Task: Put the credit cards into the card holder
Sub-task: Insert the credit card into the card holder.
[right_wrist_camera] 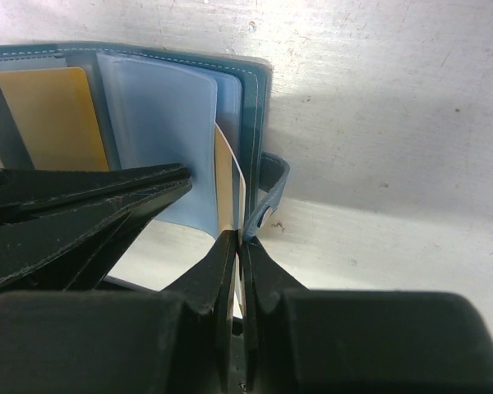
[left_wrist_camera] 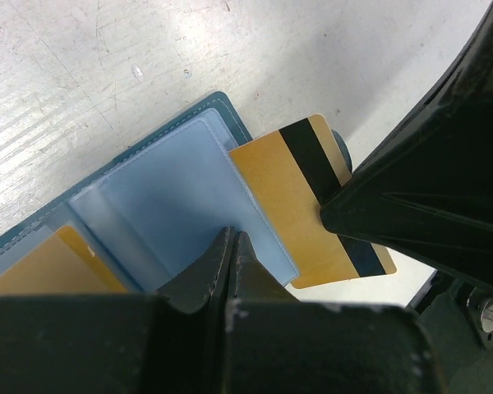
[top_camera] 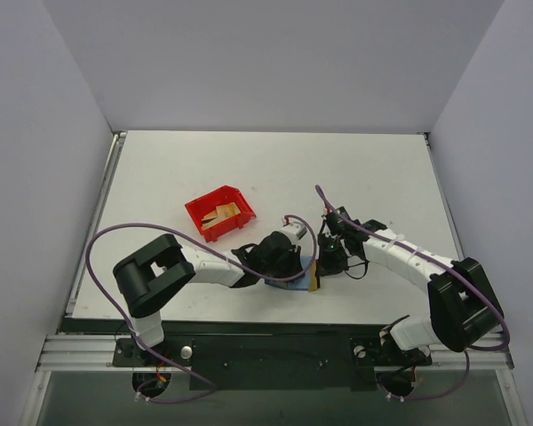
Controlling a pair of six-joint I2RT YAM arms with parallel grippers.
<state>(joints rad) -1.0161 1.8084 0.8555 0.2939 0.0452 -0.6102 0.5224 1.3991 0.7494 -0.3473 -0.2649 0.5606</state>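
The teal-blue card holder [top_camera: 293,283] [left_wrist_camera: 223,110] [right_wrist_camera: 255,107] lies open on the table between both grippers. One gold credit card [left_wrist_camera: 45,269] [right_wrist_camera: 53,119] sits in a slot. A second gold credit card [left_wrist_camera: 283,201] [right_wrist_camera: 223,185] with a dark stripe is part-way under a light-blue flap [left_wrist_camera: 177,197] [right_wrist_camera: 160,123], its striped end sticking out. My right gripper [top_camera: 325,264] [left_wrist_camera: 333,215] [right_wrist_camera: 240,238] is shut on that card's outer end. With its tips pressed onto the flap, my left gripper [top_camera: 287,266] [left_wrist_camera: 232,238] [right_wrist_camera: 185,175] is shut.
A red plastic bin [top_camera: 218,213] holding more gold cards stands behind and left of the card holder. The holder's snap tab [right_wrist_camera: 271,185] curls up beside my right fingers. White walls enclose the table on three sides.
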